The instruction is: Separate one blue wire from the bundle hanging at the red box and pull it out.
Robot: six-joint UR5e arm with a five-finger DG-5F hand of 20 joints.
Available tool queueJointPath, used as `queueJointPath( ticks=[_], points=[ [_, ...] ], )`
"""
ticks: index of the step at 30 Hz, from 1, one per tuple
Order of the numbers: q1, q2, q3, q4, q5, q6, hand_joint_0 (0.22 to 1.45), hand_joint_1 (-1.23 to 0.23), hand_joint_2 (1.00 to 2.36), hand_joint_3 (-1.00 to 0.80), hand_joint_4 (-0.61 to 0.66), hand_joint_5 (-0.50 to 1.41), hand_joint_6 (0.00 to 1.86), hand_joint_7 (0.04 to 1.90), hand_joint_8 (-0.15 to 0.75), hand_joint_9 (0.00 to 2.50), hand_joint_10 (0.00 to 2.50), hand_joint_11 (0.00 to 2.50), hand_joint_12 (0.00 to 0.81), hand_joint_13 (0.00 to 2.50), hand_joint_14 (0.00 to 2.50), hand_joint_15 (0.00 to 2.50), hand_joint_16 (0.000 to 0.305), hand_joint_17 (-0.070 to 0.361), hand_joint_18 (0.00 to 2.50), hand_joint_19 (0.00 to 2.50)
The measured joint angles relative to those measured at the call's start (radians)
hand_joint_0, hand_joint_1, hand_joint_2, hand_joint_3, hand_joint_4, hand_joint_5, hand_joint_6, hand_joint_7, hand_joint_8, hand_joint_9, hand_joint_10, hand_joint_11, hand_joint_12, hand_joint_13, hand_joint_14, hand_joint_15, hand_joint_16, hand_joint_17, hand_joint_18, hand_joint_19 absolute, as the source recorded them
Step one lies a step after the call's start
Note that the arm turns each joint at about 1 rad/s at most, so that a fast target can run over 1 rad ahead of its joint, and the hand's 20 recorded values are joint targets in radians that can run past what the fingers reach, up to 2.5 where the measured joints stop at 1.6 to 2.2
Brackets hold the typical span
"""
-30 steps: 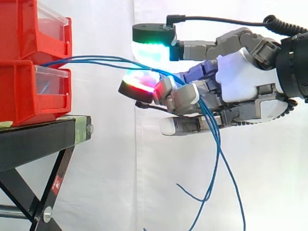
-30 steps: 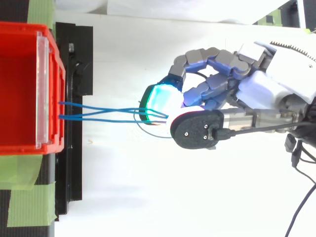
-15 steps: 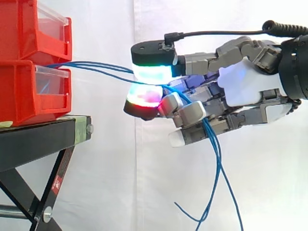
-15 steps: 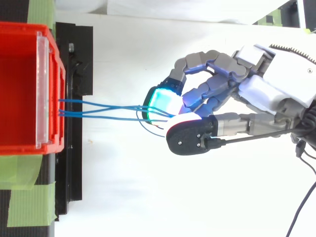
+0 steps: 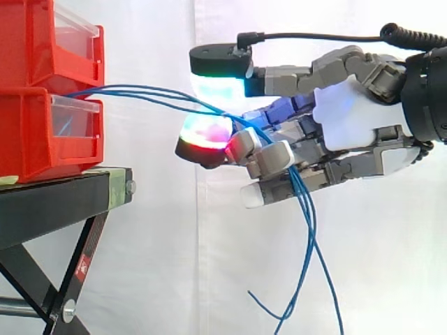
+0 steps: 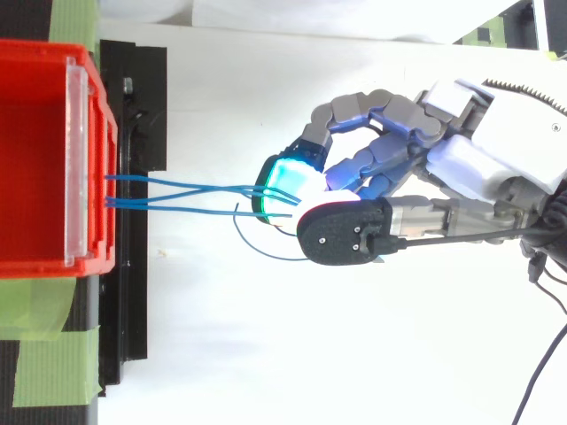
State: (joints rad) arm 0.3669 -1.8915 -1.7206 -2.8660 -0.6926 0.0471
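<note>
Several thin blue wires (image 5: 140,94) run from the front of the stacked red bins (image 5: 42,91) rightward to my hand (image 5: 349,118). They pass between the upper green-white pad (image 5: 220,77) and the lower red-glowing pad (image 5: 202,139), then through the curled fingers, and hang loose below the hand (image 5: 307,237). From above, the wires (image 6: 177,190) leave the red bin (image 6: 35,159) as two close strands and meet at the hand (image 6: 478,159). The hand is partly open around the wires; I cannot tell if a single wire is separated.
The red bins stand on a black stand (image 5: 63,202) with crossed legs, at the left. Green tape (image 6: 53,354) marks the stand's surface near the bin. A white curtain hangs behind. Open room lies below and to the right of the stand's edge.
The upper pad has lifted slightly off the lower pad, widening the gap around the wires. A loose wire end now curls out left of the hand in the top view.
</note>
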Motion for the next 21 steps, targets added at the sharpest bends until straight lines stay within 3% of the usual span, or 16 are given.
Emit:
queueJointPath(
  ticks=[16,21],
  points=[
    [0.000,0.000,0.012,0.001,0.001,0.125,0.67,-0.74,1.02,-0.20,0.17,-0.24,0.88,0.95,0.283,0.97,0.14,1.63,0.279,1.35,0.01,1.52,0.044,0.099,0.75,0.69],
    [0.000,0.000,0.013,-0.002,0.001,0.156,0.71,-0.84,1.02,-0.32,0.17,-0.25,0.88,0.96,0.276,0.93,0.13,1.63,0.288,1.32,0.01,1.51,0.044,0.098,0.73,0.64]
  ],
)
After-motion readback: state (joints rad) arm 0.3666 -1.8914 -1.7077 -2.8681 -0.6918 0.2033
